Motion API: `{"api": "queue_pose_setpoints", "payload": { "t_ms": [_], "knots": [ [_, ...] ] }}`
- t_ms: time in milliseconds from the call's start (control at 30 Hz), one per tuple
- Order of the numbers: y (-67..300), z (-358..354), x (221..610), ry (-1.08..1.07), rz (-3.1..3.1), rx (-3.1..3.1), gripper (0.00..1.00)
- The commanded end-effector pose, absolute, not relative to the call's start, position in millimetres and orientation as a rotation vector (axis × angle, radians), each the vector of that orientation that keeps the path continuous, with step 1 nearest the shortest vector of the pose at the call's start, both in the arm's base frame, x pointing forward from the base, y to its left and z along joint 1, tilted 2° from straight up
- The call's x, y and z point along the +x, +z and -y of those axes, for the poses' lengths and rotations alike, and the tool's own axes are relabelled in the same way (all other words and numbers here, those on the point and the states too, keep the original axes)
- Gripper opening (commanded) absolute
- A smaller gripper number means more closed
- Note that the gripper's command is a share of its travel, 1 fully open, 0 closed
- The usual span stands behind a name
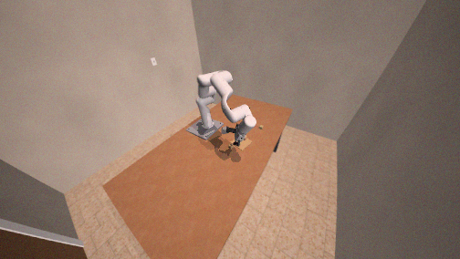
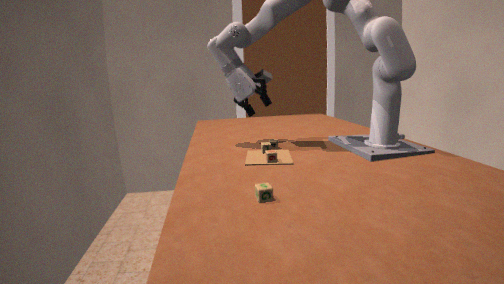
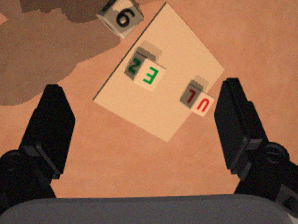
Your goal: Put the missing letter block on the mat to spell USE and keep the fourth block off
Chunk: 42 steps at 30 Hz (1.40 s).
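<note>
The tan mat lies on the table under my gripper. A block with a green E sits on the mat near its middle. A block with a red U sits near the mat's edge. A block marked 6 lies just off the mat, in the arm's shadow. A fourth block with a green mark lies alone on the table, away from the mat; its letter is too small to read. My gripper is open and empty, well above the mat, as the exterior view shows.
The robot base plate stands on the table beyond the mat. The table's left edge runs close to the lone block. That block also shows as a small dot near the table edge in the top view.
</note>
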<state>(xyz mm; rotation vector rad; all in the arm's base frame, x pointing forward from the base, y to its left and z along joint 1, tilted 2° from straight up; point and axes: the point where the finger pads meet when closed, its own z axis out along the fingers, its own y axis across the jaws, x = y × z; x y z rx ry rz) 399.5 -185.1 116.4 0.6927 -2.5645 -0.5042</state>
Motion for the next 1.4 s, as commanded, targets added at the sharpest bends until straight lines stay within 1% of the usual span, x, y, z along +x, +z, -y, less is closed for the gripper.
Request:
{"api": "queue_pose_setpoints", "payload": {
  "t_ms": [0, 200, 233, 700, 767, 800, 1267, 1333, 1367],
  "knots": [
    [119.2, 190.7, 401.3, -0.47, 2.615, 0.861, 1.0],
    [121.2, 195.3, 401.7, -0.438, 2.637, 1.006, 1.0],
    [123.0, 198.5, 401.8, -0.408, 2.646, 1.111, 1.0],
    [133.8, 212.2, 399.3, -0.2, 2.601, 1.611, 1.0],
    [133.8, 212.2, 399.3, -0.2, 2.601, 1.611, 1.0],
    [136.6, 214.9, 398.1, -0.141, 2.571, 1.714, 1.0],
    [151.9, 225.2, 389.0, 0.18, 2.33, 2.151, 1.0],
    [151.9, 225.2, 389.0, 0.18, 2.33, 2.151, 1.0],
    [155.5, 227.0, 386.3, 0.255, 2.259, 2.23, 1.0]
  ]
}}
